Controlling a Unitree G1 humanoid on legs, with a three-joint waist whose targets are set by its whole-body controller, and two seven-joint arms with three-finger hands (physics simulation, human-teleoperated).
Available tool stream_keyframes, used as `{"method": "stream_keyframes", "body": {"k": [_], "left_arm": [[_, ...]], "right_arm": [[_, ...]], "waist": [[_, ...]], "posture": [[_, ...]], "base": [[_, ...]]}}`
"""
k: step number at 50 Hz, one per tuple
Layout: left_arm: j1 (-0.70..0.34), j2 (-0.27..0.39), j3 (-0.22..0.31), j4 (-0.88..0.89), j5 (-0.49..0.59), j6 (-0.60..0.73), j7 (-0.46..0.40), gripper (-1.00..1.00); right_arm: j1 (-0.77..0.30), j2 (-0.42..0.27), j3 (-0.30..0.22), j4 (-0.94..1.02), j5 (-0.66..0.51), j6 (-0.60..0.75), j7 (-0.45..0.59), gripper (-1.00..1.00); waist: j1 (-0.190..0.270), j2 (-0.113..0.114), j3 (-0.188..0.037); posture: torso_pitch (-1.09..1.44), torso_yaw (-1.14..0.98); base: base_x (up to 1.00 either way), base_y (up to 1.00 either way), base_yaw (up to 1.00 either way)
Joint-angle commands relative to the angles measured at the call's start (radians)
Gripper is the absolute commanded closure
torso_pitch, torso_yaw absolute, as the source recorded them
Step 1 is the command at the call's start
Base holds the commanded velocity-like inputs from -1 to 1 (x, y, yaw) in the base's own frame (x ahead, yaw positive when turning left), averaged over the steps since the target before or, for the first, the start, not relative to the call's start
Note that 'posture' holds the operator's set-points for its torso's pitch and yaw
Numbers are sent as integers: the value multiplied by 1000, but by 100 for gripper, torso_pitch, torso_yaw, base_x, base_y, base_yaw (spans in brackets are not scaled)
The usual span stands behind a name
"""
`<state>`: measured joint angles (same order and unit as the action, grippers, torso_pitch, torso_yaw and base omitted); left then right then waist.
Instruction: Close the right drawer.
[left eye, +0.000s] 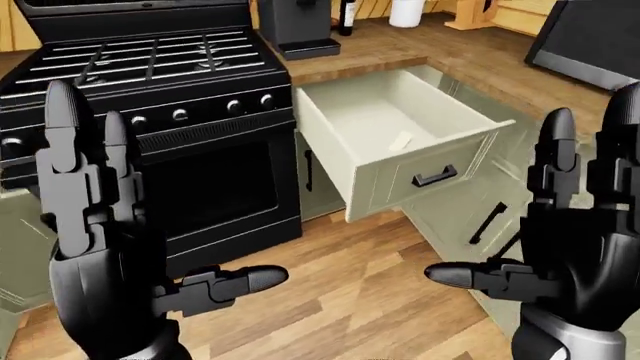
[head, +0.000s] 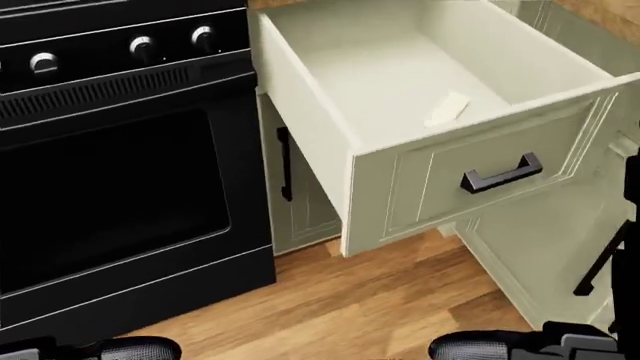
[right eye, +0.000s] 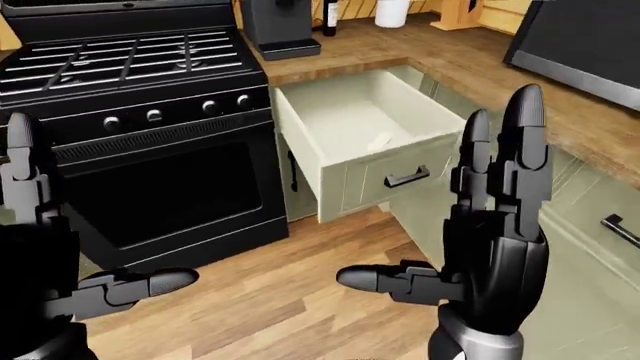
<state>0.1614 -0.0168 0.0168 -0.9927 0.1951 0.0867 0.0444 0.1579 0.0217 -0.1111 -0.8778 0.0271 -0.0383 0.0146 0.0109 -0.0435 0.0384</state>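
One right drawer (head: 430, 112) pulled fully out below wooden counter (left eye: 400, 56) edge, beside black stove (left eye: 150, 112); one pale item (head: 448, 109) inside. Two hands, left hand (left eye: 100, 247) and right hand (right eye: 490, 247), raised, fingers spread, grasping nothing.

Cream-white drawer (head: 480, 172) with a black bar handle (head: 500, 174) holds a pale cream scrap (head: 447, 109). The stove (left eye: 150, 112) is black with silver-tipped knobs (left eye: 180, 115); the floor (head: 380, 300) is honey-brown wood planks.
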Motion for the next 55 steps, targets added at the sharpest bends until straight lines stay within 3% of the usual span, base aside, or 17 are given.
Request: {"method": "stream_keyframes", "body": {"k": [1,4,11,13,15,16,18,23,26,28,29,31,38,41,51,53,55], "left_arm": [[-11,-1,-7,-25,-4,-26,-3,-100],[-8,-1,-12,-20,-2,-31,-3,-100],[-10,-1,-10,-28,-4,-23,-3,-100],[-10,-1,-8,-29,-5,-22,-4,-100],[-10,-1,-9,-33,-5,-19,-5,-100],[-10,-2,-9,-33,-5,-18,-5,-100],[-10,-2,-9,-34,-5,-18,-5,-100],[-8,-1,-10,-34,-6,-20,-6,-100],[-8,-1,-12,-31,-5,-21,-5,-100],[-9,-1,-11,-30,-6,-21,-5,-100],[-8,-2,-11,-28,-6,-23,-4,-100],[-6,-2,-10,-25,-9,-27,-4,-100],[-8,-2,-17,-33,-4,-17,-4,-100],[-7,-1,-16,-34,-4,-17,-4,-100],[0,-2,-14,-40,-9,-20,-6,-100],[0,-1,-15,-40,-9,-21,-7,-100],[-1,-1,-12,-39,-10,-21,-7,-100]], "right_arm": [[-9,-4,-10,-24,-1,-13,-7,-100],[-12,-4,-10,-12,1,-17,-7,-100],[-13,-6,-12,5,3,-34,-5,-100],[-11,-5,-11,10,4,-39,-5,-100],[-10,-6,-10,7,2,-39,-4,-100],[-11,-6,-11,6,4,-36,-4,-100],[-9,-5,-10,9,4,-38,-4,-100],[-7,-5,-9,13,3,-42,-3,-100],[-9,-5,-8,2,3,-30,-4,-100],[-10,-6,-8,0,3,-26,-4,-100],[-10,-5,-8,2,4,-28,-5,-100],[-8,-5,-8,8,4,-35,-3,-100],[-4,-5,-8,14,8,-43,0,-100],[-5,-5,-9,8,7,-36,-1,-100],[4,-3,-5,26,6,-55,2,-100],[5,-3,-6,26,8,-55,3,-100],[5,-3,-6,24,9,-53,3,-100]], "waist": [[-6,-19,-17],[-19,-9,-5],[-16,61,17],[-13,92,15],[-1,156,-17],[9,98,-2],[0,113,-7],[-5,66,-10],[-5,22,-8],[-10,-39,-25],[-21,-7,-13],[-18,-7,-8],[-7,58,7],[-4,132,-10],[-6,48,-3],[-6,16,-4],[-13,-50,-25]], "posture": [[0,0],[0,0],[0,0],[0,0],[0,0],[0,0],[0,0],[0,0],[0,0],[0,0],[0,0],[0,0],[0,0],[0,0],[0,0],[0,0],[0,0]], "base": [[0,0,-48],[0,0,-48],[0,0,-48],[-5,0,-43],[-7,0,-34],[-7,0,-21],[-7,0,-21],[-7,0,-21],[-7,0,-21],[-7,0,-21],[-7,0,-20],[-7,0,-20],[-7,0,-21],[-7,0,-20],[-7,0,-20],[-6,0,-21],[-7,0,-21]]}}
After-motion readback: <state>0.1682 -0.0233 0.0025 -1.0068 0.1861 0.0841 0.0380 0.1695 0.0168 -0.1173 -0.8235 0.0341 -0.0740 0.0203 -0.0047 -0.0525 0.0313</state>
